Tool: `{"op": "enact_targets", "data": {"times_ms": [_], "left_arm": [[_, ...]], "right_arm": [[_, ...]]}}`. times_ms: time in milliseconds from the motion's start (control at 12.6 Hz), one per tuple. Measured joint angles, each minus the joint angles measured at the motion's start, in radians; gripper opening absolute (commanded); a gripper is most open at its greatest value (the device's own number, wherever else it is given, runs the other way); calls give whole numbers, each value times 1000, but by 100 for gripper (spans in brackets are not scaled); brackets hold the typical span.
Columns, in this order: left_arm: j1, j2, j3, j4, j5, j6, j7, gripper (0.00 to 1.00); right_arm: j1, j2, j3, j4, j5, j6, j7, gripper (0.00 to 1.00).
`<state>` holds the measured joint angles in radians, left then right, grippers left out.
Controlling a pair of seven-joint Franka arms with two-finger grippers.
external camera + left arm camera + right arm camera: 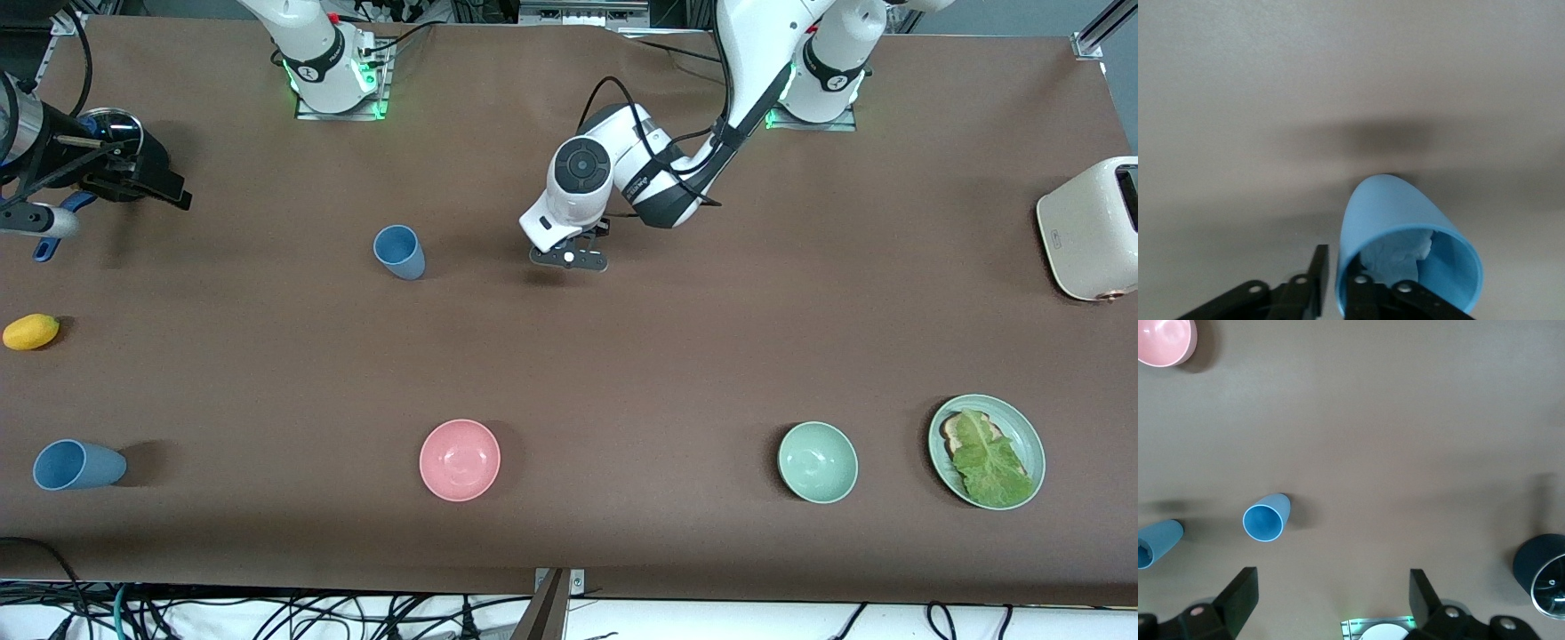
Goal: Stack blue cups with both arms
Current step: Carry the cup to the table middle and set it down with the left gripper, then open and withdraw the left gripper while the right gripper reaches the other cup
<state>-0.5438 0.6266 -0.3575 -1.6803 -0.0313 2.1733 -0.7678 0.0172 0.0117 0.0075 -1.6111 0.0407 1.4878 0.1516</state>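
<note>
From the front, the left arm's wrist hides most of its claw [569, 258] and all of the cup [1405, 227] it grips. The left wrist view shows that cup's rim, but we cannot identify the pale lump [1398, 257] inside.

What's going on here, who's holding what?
The left gripper is shut on the rim of a blue cup, one finger inside it, over the middle of the table; its wrist hides that cup in the front view. The right gripper is open and empty, waiting high above the right arm's end. A second blue cup stands upright on the table; a third blue cup lies on its side nearer the front camera. Nothing is stacked yet.
</note>
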Motion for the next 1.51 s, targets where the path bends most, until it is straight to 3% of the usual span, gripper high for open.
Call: {"op": "enact_targets", "data": {"times_ms": [239,478,796,1115,1274,1513], "left_arm": [[0,-3,1,13,0,-7,-59,100],[25,-56,5,46,0,-138,-73,100],[125,-220,15,59,0,-312,-56,100],[292,-341,23,59,4,-439,168,100],[364,-387,24,59,76,-486,256,100],[432,-431,24,57,143,-505,372,100]], "right_arm": [[0,16,1,0,0,16,-3,100],[29,69,11,-1,-10,13,-6,100],[73,111,16,-1,-12,9,-9,100],[176,157,22,-15,-7,41,-3,100],[206,204,39,-68,2,126,15,100],[210,208,72,-229,4,299,40,100]]}}
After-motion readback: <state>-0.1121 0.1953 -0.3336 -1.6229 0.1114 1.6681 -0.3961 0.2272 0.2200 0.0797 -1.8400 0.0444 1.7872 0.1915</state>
